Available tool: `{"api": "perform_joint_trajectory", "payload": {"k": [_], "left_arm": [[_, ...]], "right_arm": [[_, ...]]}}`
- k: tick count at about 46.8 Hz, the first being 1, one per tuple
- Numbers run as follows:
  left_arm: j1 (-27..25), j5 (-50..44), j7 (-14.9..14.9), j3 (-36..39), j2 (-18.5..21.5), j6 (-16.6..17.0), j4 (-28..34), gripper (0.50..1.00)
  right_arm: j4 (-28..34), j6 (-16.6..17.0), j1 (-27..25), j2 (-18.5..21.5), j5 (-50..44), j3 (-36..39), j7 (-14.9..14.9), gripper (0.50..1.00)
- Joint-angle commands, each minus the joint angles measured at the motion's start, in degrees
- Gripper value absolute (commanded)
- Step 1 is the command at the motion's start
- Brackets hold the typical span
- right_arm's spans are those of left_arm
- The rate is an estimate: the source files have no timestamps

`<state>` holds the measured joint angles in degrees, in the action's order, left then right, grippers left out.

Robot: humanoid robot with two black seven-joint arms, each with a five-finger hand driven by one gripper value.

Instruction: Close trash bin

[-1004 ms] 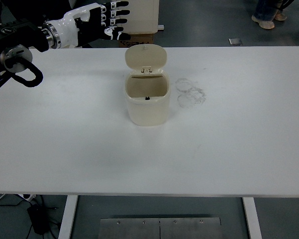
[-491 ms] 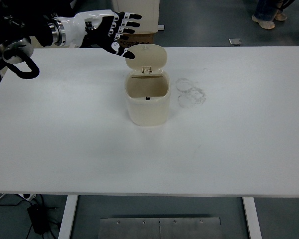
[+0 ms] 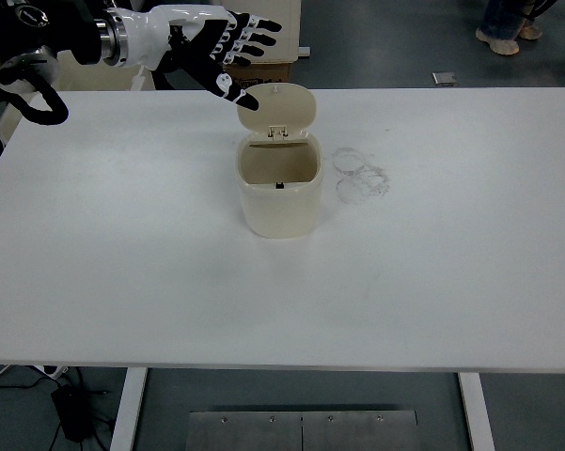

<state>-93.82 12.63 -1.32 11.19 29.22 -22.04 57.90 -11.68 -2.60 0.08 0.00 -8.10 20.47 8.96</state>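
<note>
A white table (image 3: 122, 282) is shown, with a cream bin (image 3: 278, 193) set somewhat behind its centre. The bin is upright and its interior is exposed. The lid (image 3: 276, 106) is raised on the rear hinge and is tilted back, so the closing is judged not yet done; the lid is still to be pushed forward and down until it is seated on the rim.

The left hand (image 3: 207, 47) is held above and to the left of the bin, just beside the lid's left edge. The fingers (image 3: 254, 26) are spread wide and nothing is held. Contact with the lid cannot be confirmed. The right hand is not seen.

Faint ring marks (image 3: 360, 176) are seen on the table just right of the bin. A cardboard box (image 3: 263, 68) is placed behind the bin, beyond the table. A person's shoes (image 3: 504, 36) are seen far behind and to the right. The lid's path is judged unobstructed.
</note>
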Motion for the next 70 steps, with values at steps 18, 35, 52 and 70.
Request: {"api": "perform_joint_trajectory", "payload": {"k": [18, 35, 52, 70], "left_arm": [[-0.1, 8.9, 0.0, 2.7, -2.2, -0.2, 0.9, 1.000], [-0.7, 10.0, 0.0, 4.3, -1.8, -0.5, 5.5, 1.000], [-1.1, 11.7, 0.0, 5.6, -1.8, -2.0, 9.0, 1.000], [-1.2, 14.2, 0.0, 7.4, -1.7, -2.1, 10.3, 1.000]], "right_arm": [[0.0, 0.0, 0.0, 0.0, 0.0, 0.0, 0.0, 0.993], [0.0, 0.1, 0.0, 0.0, 0.0, -0.1, 0.0, 0.993], [0.0, 0.0, 0.0, 0.0, 0.0, 0.0, 0.0, 0.993], [0.0, 0.0, 0.0, 0.0, 0.0, 0.0, 0.0, 0.993]]}}
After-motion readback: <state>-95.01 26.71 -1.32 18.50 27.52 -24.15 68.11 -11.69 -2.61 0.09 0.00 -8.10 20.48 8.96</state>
